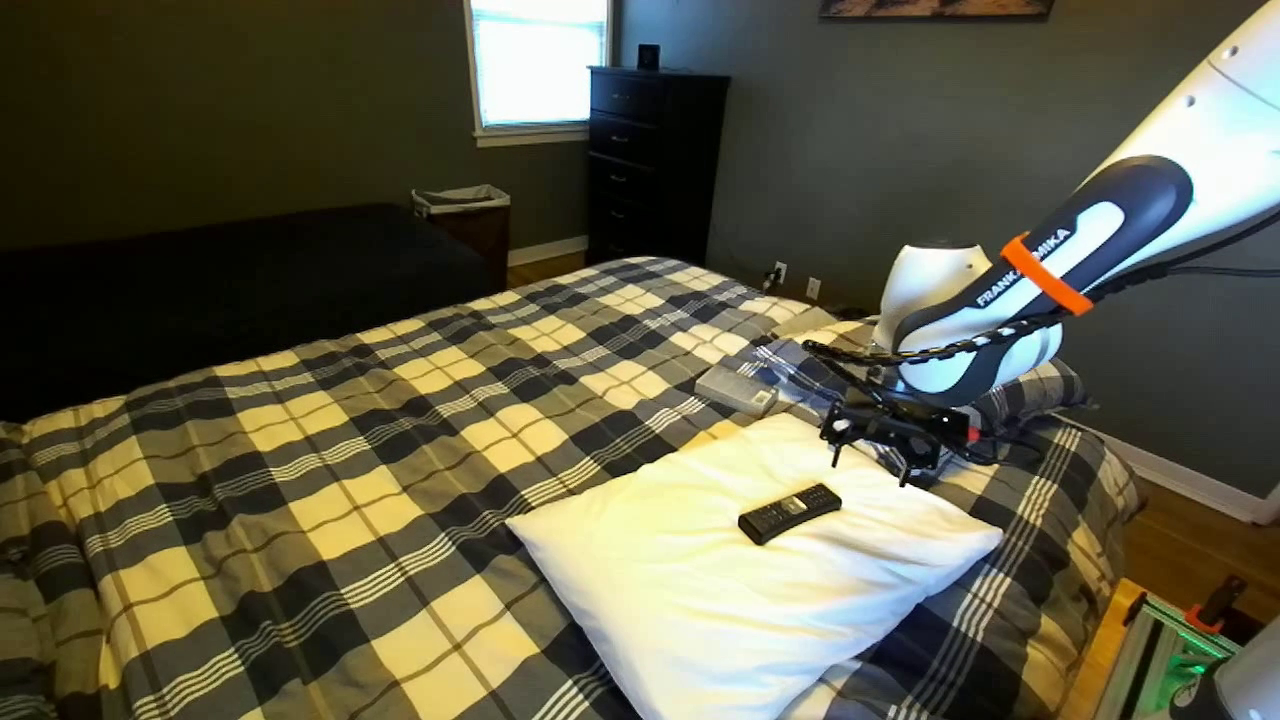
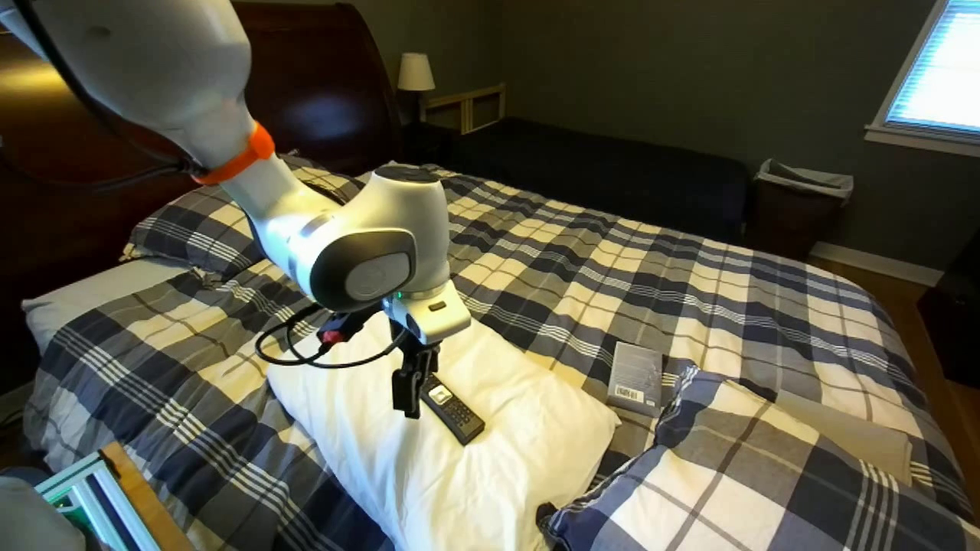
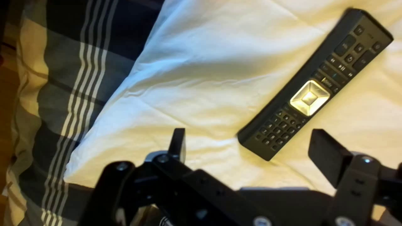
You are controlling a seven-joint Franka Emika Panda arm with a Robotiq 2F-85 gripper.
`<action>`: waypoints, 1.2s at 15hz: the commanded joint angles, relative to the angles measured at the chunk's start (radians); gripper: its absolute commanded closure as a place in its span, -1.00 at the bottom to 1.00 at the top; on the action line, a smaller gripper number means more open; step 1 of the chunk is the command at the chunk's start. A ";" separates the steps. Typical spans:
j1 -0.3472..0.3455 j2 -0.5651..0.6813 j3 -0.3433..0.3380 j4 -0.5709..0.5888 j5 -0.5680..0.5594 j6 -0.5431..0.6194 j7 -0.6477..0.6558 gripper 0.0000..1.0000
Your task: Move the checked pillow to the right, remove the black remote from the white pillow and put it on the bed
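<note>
The black remote (image 1: 790, 512) lies on the white pillow (image 1: 700, 600), well in from the edges, and near it the gripper (image 3: 252, 147) hangs over that pillow, its jaws spread wide apart. The checked pillow (image 2: 758, 474) sits just beside one end. I see a strip of the bed (image 1: 390, 470) between the white pillow's near corner and the drop; the far side stretches much broader.

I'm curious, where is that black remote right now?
In an exterior view, the black remote lies on the white pillow, below and to the left of the open gripper.
</note>
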 commanded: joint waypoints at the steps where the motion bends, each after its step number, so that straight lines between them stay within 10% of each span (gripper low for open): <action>1: 0.030 0.128 0.021 0.044 0.141 0.084 -0.088 -1.00; 18: 0.071 0.430 0.039 0.302 0.328 0.109 -0.197 -1.00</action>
